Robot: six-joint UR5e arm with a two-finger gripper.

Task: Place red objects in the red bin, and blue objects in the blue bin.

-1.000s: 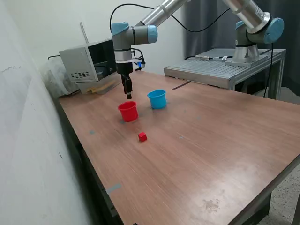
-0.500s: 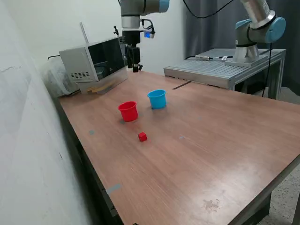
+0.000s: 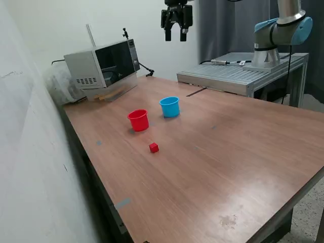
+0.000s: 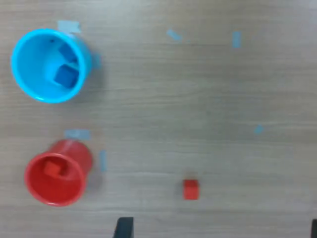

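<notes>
High above the table hangs my gripper (image 3: 175,34), open and holding nothing, well up from the cups. The red bin (image 3: 138,120) stands next to the blue bin (image 3: 170,107). From the wrist view, the red bin (image 4: 53,178) holds one red cube (image 4: 51,168), and the blue bin (image 4: 49,64) holds two dark blue cubes (image 4: 66,75). Another red cube (image 3: 154,147) lies loose on the wood in front of the red bin, also seen in the wrist view as a red cube (image 4: 190,189). One of my fingertips (image 4: 124,229) shows at that picture's edge.
A grey microwave-like box (image 3: 98,63) sits at the table's back corner by the wall. A metal bench (image 3: 238,76) carrying the arm's base (image 3: 276,38) stands behind the table on the exterior view's right. Small bits of blue tape (image 4: 173,33) dot the wood.
The arm rose from just above the red bin to high over the table, shifting toward the exterior view's right. The cups and the loose red cube stayed put.
</notes>
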